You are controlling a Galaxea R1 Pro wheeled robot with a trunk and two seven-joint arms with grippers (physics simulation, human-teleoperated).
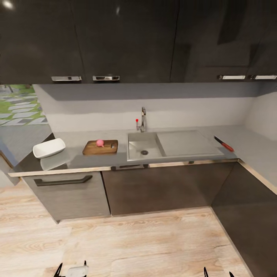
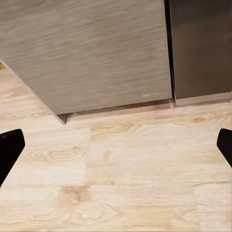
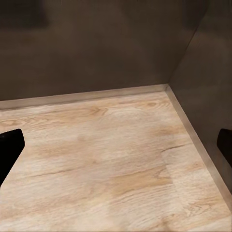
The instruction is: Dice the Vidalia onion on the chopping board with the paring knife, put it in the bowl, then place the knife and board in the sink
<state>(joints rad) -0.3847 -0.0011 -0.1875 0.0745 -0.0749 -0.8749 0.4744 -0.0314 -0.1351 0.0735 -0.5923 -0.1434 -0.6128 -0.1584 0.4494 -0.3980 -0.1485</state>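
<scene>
1. The onion (image 1: 100,143) is sitting on the board (image 1: 100,147), at 9 o'clock from the sink (image 1: 144,148).
2. The bowl (image 1: 49,148) is resting at the countertop's (image 1: 77,159) left end; the knife (image 1: 224,144) is lying at 3 o'clock of the drainer (image 1: 186,143).
3. Both the left gripper (image 2: 116,147) and right gripper (image 3: 116,147) are hanging over the floor (image 1: 127,246), fingers spread wide, holding nothing.

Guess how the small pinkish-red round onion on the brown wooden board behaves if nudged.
The small pinkish-red round onion looks near-spherical, so it would probably roll. The flat brown wooden chopping board shows no raised rim, so it could likely escape onto the grey countertop. Probably light for its size.
</scene>
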